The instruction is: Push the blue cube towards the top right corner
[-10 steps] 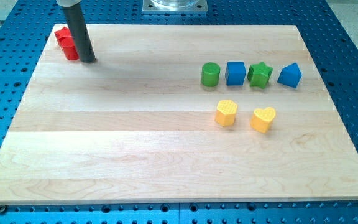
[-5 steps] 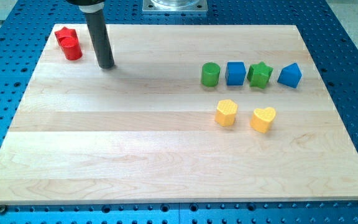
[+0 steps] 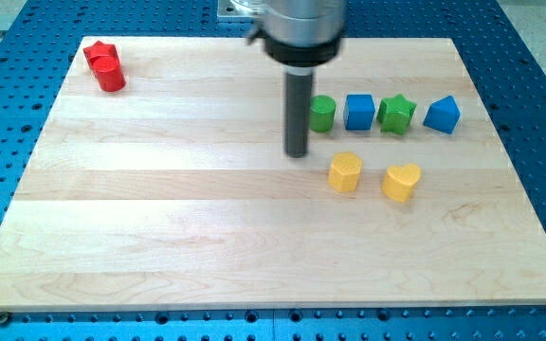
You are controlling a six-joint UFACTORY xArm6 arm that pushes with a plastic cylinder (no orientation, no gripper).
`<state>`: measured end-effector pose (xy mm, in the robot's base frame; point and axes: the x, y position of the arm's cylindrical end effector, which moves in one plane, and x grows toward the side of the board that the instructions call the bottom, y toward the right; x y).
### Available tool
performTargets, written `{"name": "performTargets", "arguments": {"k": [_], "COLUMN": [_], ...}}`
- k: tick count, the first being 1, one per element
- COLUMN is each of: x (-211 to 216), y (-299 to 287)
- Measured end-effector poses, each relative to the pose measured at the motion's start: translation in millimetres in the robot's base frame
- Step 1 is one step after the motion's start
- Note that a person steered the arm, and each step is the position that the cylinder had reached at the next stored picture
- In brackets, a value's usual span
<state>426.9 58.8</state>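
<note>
I am moving my tip point(image 3: 297, 154) quickly just over the wooden board point(image 3: 207, 246), passing just left of and a little below the green cylinder point(image 3: 323, 113); the arm carries no pincer at all, only this straight rod, so there is nothing to open or close. The blue cube point(image 3: 359, 111) is sitting immediately right of that green cylinder, in a row that is continuing rightward with the green star point(image 3: 397, 114) and then a second blue block point(image 3: 443, 115), angular in shape. So the cube is lying to the right of my tip and slightly above it, with the green cylinder standing between us. I am judging that the push needs to start from the cube's lower left, which means getting around the cylinder first. The two yellow blocks, one hexagonal point(image 3: 345, 172) and one heart-shaped point(image 3: 402, 182), are lying below the row.
</note>
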Motion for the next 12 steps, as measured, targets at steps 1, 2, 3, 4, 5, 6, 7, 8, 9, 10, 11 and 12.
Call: {"name": "performTargets", "arguments": {"k": [1,2,3,4,5,6,7,8,9,10,11,12], "x": [-6.8,-16.1,-48.7,-68.4,-100.9,-107.4,-116.7,-115.0,-115.0,-115.4,-141.9,-158.3], "y": [25.7,30.4,43.6,69.0,67.3,75.6,148.8,152.0,181.9,199.7,205.3,204.4]}}
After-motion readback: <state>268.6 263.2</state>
